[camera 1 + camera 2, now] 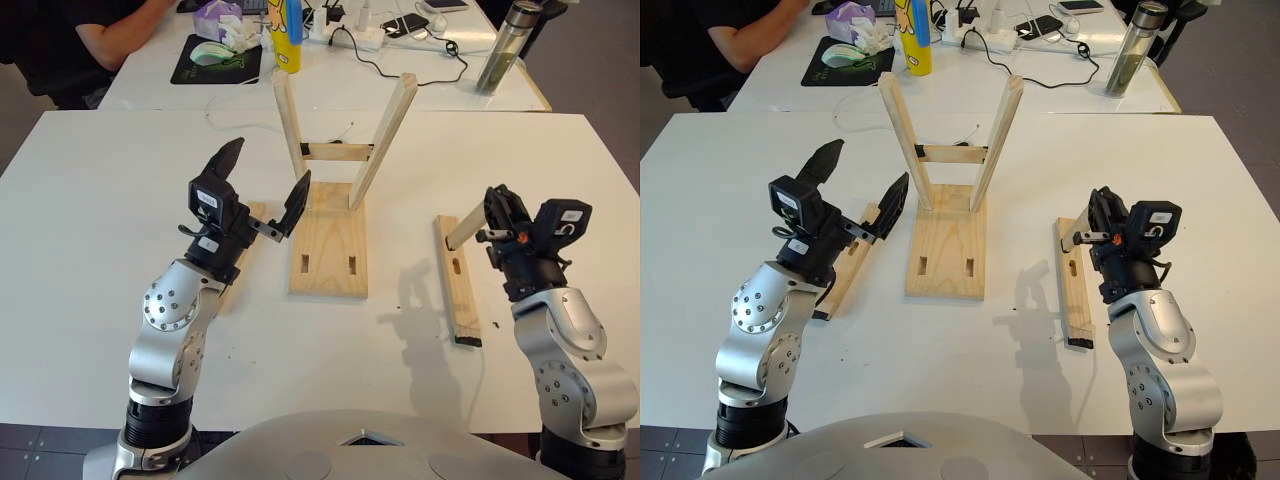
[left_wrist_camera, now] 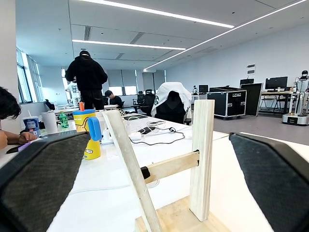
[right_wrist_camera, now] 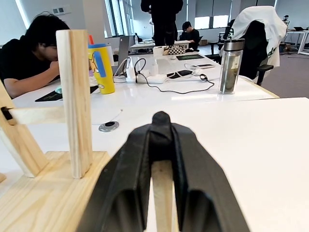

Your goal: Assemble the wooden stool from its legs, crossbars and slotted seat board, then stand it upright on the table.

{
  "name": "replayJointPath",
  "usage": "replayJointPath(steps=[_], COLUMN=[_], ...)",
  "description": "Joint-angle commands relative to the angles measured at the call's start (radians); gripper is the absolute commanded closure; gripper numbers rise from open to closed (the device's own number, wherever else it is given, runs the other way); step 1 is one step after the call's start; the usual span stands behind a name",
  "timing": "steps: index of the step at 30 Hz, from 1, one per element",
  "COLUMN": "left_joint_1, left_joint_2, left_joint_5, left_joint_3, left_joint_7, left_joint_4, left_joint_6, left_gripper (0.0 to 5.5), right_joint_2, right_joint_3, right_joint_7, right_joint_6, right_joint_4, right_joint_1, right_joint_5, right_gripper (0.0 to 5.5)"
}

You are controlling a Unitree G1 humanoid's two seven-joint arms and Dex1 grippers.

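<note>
At the centre of the desk [image 1: 100, 200], seat board [image 1: 328, 245]: one, lying flat, between the two tools.
Upright legs [image 1: 383, 140]: two, standing at the board's 12 o'clock end and leaning apart toward their tops.
Fixed crossbar [image 1: 338, 152]: one, spanning the two upright legs about halfway up.
Empty slots [image 1: 305, 262]: two, at the board's 6 o'clock end.
Left tool [image 1: 272, 160]: released, fingers spread wide, raised at the board's 9 o'clock, one fingertip over the board's edge.
Left loose leg [image 1: 843, 282]: one, flat on the desk under the left tool, just beside the board.
Right tool [image 1: 498, 210]: clenched on the held crossbar [image 1: 465, 228], at the board's 3 o'clock, well apart from it.
Held crossbar: one, tilted, its lower end meeting the right loose leg [image 1: 460, 290].
Right loose leg: one, flat on the desk, running from 12 to 6 o'clock.
Count: four legs, two crossbars, one board.
</note>
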Motion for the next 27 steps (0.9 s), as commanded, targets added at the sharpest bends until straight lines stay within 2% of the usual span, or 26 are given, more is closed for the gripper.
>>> replayJointPath(steps=[1,21,24,27], left_joint_1=[0.026,0.074,0.074,0.064], left_joint_2=[-0.002,0.010,0.009,0.010], left_joint_5=[0.004,0.008,0.009,0.007], left_joint_3=[-0.003,-0.011,-0.013,-0.015], left_joint_7=[0.009,0.003,0.004,-0.002], left_joint_4=[0.005,-0.004,-0.006,0.001], left_joint_6=[0.013,0.023,0.027,0.030], left_gripper=[0.15,0.15,0.15,0.15], right_joint_2=[0.007,0.060,0.068,0.091], right_joint_3=[-0.027,-0.033,-0.006,0.043], right_joint_7=[0.016,0.018,0.037,0.104], right_joint_6=[0.004,0.049,0.011,-0.126], right_joint_4=[0.026,0.013,0.035,0.135], right_joint_1=[-0.005,0.086,0.094,0.118], right_joint_5=[-0.005,-0.026,-0.060,-0.129], right_gripper=[5.05,5.05,5.05,5.05])
